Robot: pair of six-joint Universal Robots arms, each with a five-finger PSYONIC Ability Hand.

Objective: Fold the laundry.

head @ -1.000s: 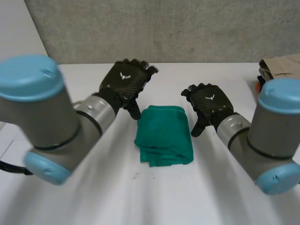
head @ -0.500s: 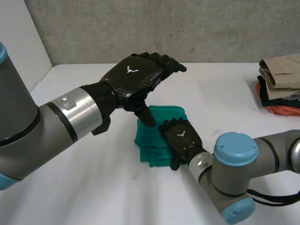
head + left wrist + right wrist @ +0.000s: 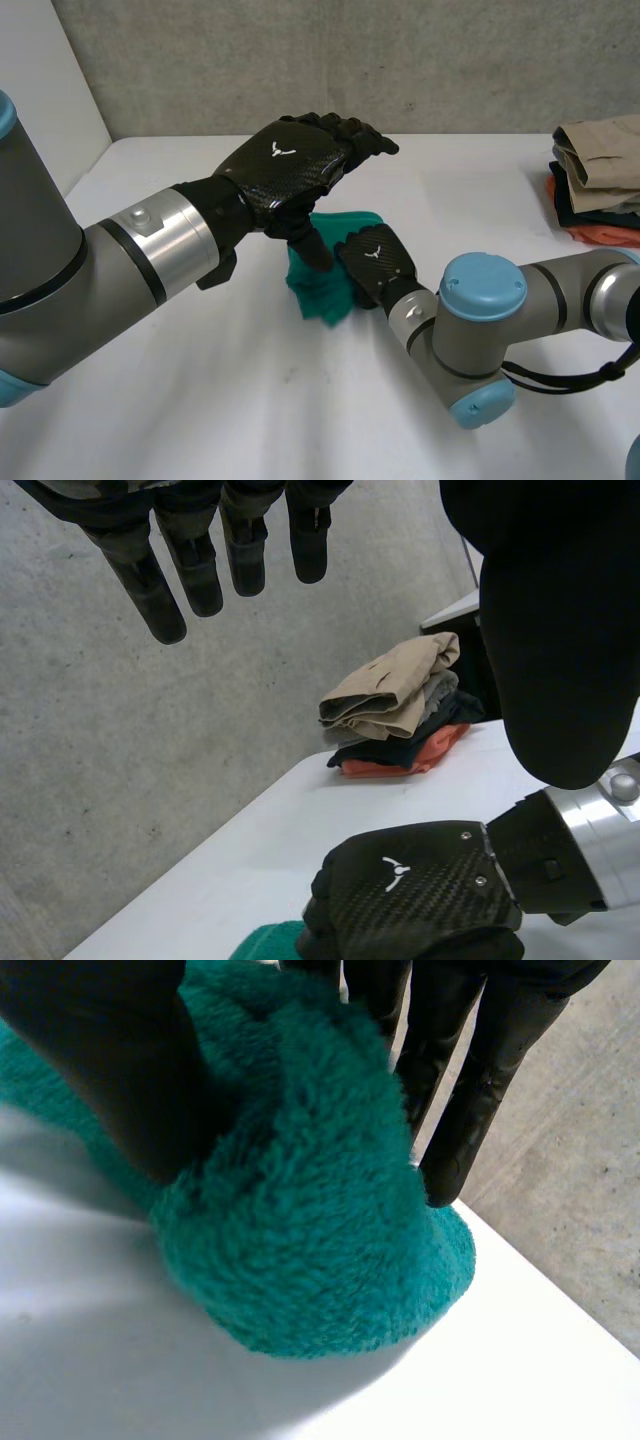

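The green towel [image 3: 318, 296] lies bunched on the white counter [image 3: 200, 400], near its middle, between the two arms. The right hand [image 3: 375, 262] sits on the towel's right side. In the right wrist view its thumb and straight fingers pinch a thick fold of the pile, which stands up as a rounded hump. The left hand [image 3: 290, 168] hovers above the towel's left part, fingers straight and slightly spread, thumb pointing down at the cloth, holding nothing. I cannot tell whether the thumb touches the towel. A stack of clothes [image 3: 598, 180] rests at the counter's right edge, well apart from the towel.
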